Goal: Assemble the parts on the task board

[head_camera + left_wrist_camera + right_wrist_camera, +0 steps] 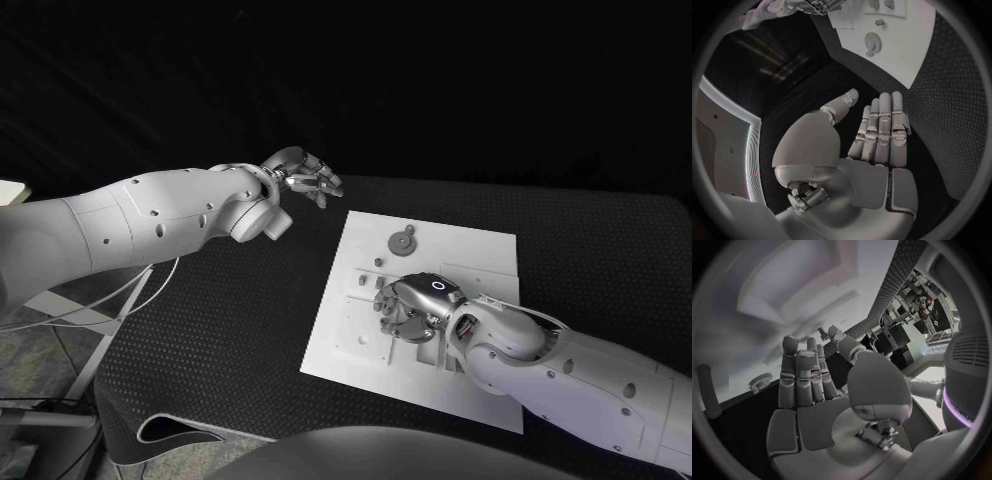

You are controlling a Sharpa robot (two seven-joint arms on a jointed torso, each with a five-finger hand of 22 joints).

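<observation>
The white task board (469, 250) lies in the middle of the black table. A grey gear part (401, 241) lies flat near its far edge, and small grey pieces (376, 264) sit just nearer. My right hand (411, 306) hovers low over the board's left middle, fingers pointing down at it. In the right wrist view that hand (814, 385) has bent fingers with a small grey piece at their tips, close to the board (786, 295) and the gear (758, 383). My left hand (299, 174) is raised off the board's far left corner; in its wrist view the hand (873, 137) is flat and empty.
The black table mat (216, 330) stretches to the left of the board. White cables (87, 305) hang beside the table's left edge. In the left wrist view the board (904, 55) with the gear (872, 43) lies well beyond the fingertips.
</observation>
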